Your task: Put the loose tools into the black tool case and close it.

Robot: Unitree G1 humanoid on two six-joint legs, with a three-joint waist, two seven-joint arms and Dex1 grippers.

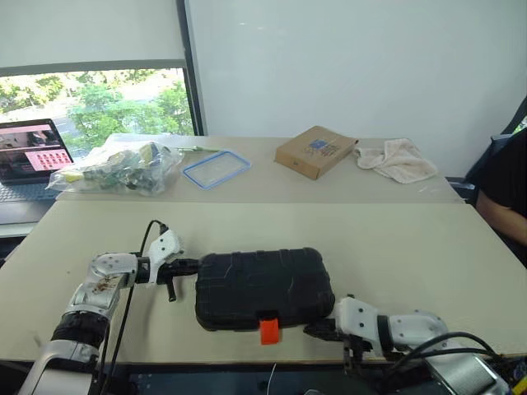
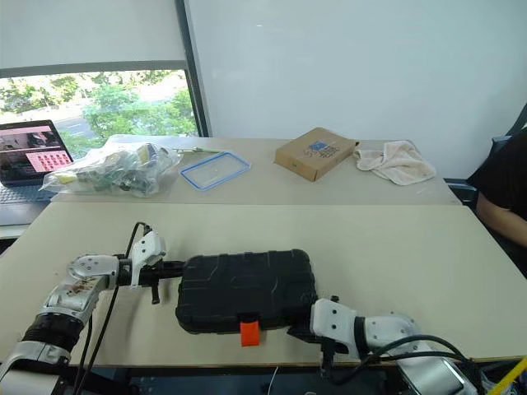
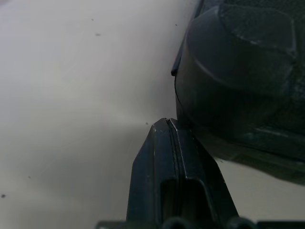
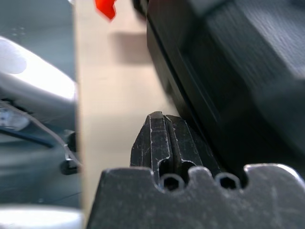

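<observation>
A pale beige bench (image 1: 395,247) fills the near part of the scene, its top plain and matte with a few small dark specks. On it, near the front edge and a little left of centre, lies the flat black plastic tool case with rounded corners (image 1: 262,286), lid down, its small orange latch (image 1: 268,330) hanging over the near side. The left gripper (image 1: 183,267) sits at the case's left end with its two black fingers pressed together, tips just at the case's rounded corner; they hold nothing. The right gripper (image 1: 319,329) lies at the case's near right corner, its fingers likewise closed on each other and empty, right beside the case wall. Behind this bench a second bench of the same pale colour (image 1: 263,185) runs across the room, the two meeting along a straight seam. An open laptop with a pink-toned screen stands on a separate surface to the left; on the far bench, from left to right, are a clear plastic bag stuffed with mixed items (image 1: 119,169), a clear rectangular lid with a blue rim (image 1: 216,169), a flat brown cardboard box with a blue label (image 1: 315,151) and a crumpled cream cloth (image 1: 397,159). A plain white wall (image 1: 354,66) backs the room; at far left a window (image 1: 99,103) under a lowered blind shows green trees. A person's dark-sleeved arm (image 1: 504,193) shows at the right edge.
</observation>
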